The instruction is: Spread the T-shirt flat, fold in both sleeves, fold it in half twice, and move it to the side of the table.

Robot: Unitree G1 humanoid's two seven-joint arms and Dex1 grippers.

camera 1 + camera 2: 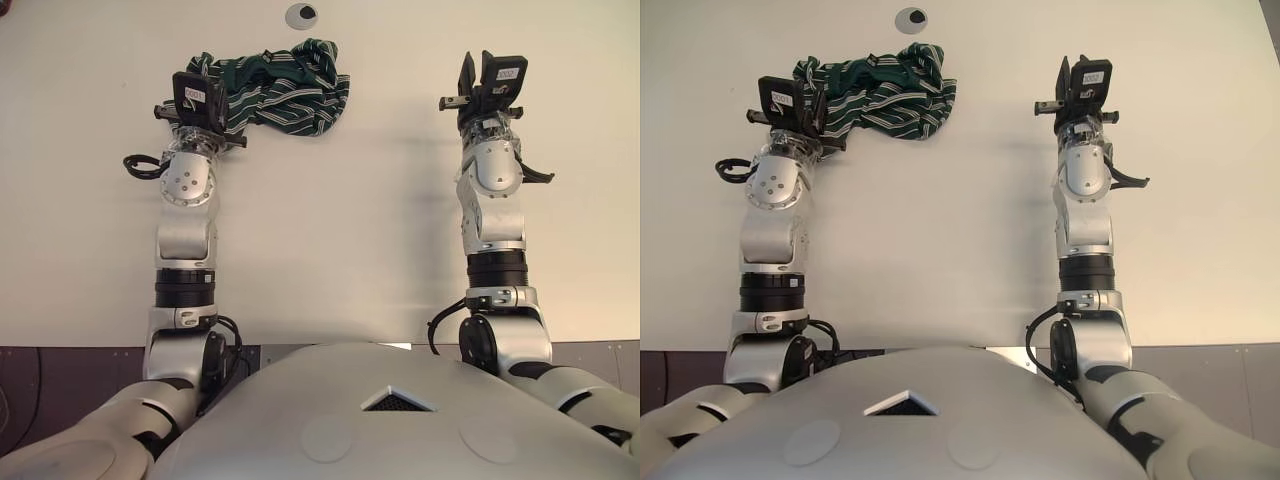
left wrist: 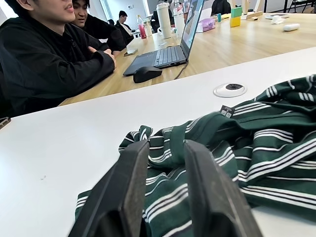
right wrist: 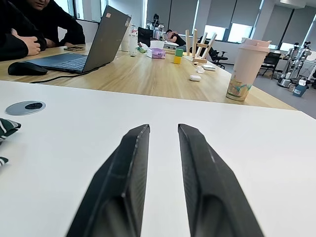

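T-shirt (image 1: 290, 90) lying bunched on table (image 1: 350, 220), far left, long axis running sideways. Left gripper (image 2: 165, 148) hovering at its left end, jaws slightly spread. Right gripper (image 3: 163, 129) sitting well apart, jaws spread, empty.

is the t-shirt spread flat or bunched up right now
Bunched up: the T-shirt lies in a crumpled heap of folds on the table, sleeves not laid out.
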